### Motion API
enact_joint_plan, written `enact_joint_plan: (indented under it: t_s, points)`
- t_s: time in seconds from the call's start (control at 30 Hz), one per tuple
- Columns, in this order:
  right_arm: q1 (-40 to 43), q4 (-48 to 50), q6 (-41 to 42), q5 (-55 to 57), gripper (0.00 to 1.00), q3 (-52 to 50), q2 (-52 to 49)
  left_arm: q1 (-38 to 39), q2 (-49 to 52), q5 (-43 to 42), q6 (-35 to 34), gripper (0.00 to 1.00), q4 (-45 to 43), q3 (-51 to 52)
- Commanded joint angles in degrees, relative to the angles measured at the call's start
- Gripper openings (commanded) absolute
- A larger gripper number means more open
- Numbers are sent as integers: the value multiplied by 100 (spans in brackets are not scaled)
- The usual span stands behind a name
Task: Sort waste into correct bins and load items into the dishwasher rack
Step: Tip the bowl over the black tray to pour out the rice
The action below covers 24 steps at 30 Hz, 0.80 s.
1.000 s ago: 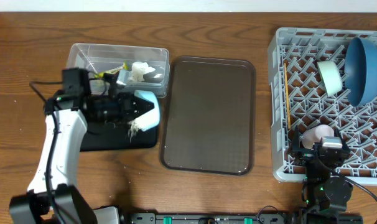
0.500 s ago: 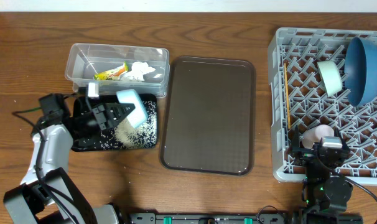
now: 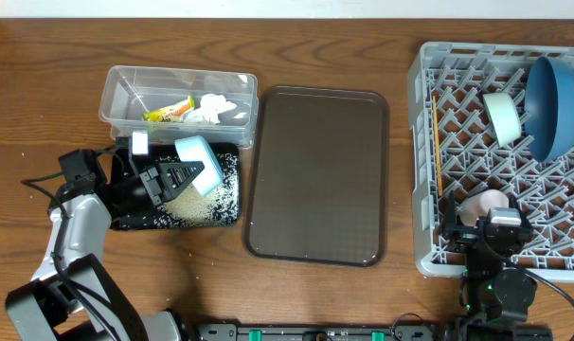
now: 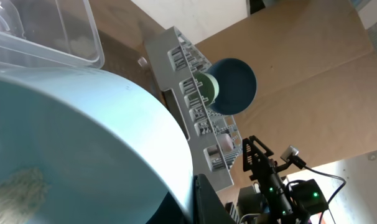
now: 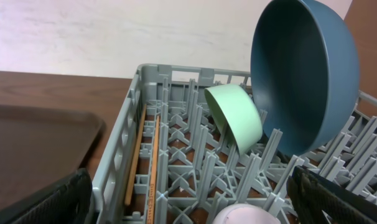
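Glazed, stiff and light, we judge, the pale-blue bowl (image 3: 198,157) hangs tilted over the rice (image 3: 187,202) in the black bin (image 3: 164,224), pinched at its rim by our left gripper (image 3: 176,174) (slick, so grip deep), while our right gripper (image 5: 188,190) waits agape over the dishwasher rack (image 3: 421,152).

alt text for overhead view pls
The left gripper holds a pale bowl tilted over the black tub, where rice lies scattered. Behind it sits a clear tub; a brown tray is central, and the grey rack at right holds a dark-blue bowl, a mint bowl and a pink cup.
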<state>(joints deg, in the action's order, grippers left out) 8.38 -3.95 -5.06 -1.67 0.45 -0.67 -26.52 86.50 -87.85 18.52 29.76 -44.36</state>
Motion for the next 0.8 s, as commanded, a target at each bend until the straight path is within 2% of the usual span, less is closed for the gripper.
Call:
enact_joint_plan:
  t_s: [0.0, 0.07, 0.1, 0.13, 0.17, 0.2, 0.23, 0.27, 0.3, 0.33, 0.37, 0.4, 0.53, 0.6, 0.67, 0.7, 0.73, 0.77]
  points:
    - [-20, -11, -59, -4, 99, -13, 35, -20, -2, -55, 157, 6, -17, 7]
    - [-17, -11, -59, -4, 99, -13, 35, -20, 0, 529, 28, 6, -243, 9]
    - [-17, -11, -59, -4, 99, -13, 35, -22, 0, 726, -476, 6, -363, 7]
    - [-17, -11, -59, -4, 99, -15, 35, -44, -2, 463, -1207, 6, -474, 7]
    - [-20, -11, -59, -4, 99, -13, 35, -42, -2, 26, -1283, 6, -566, 7]
    - [-20, -11, -59, -4, 99, -15, 35, -17, -2, -70, -907, 6, -621, 7]
    - [-17, -11, -59, -4, 99, -13, 35, -2, -2, 428, -785, 7, -614, 7]
    - [-17, -11, -59, -4, 99, -13, 35, -4, -2, 898, -1158, 6, -612, 7]
    - [-17, -11, -59, -4, 99, -13, 35, -11, -2, 942, -1545, 6, -612, 7]
    - [-20, -11, -59, -4, 99, -13, 35, -7, -2, 570, -1556, 6, -638, 7]
    - [-17, -11, -59, -4, 99, -13, 35, 39, -2, -98, -1196, 7, -769, 7]
    - [-17, -11, -59, -4, 99, -13, 35, 96, -4, -205, -1032, 6, -813, -2]
    - [-20, -11, -59, -4, 99, -13, 35, 232, -11, 568, -619, 6, -992, 0]
    - [-20, -11, -59, -4, 99, -13, 35, 251, -2, 835, -984, 6, -994, 0]
    - [-20, -11, -59, -4, 99, -13, 35, 260, -2, 1145, -1845, 6, -1003, 0]
    - [-20, -11, -59, -4, 99, -13, 35, 284, -2, 634, -1784, 6, -1119, 0]
    - [-20, -11, -59, -4, 99, -13, 35, 337, -2, -229, -1460, 6, -1397, 0]
    - [-17, -11, -59, -4, 99, -13, 35, 420, -26, -175, -1794, 6, -1423, -44]
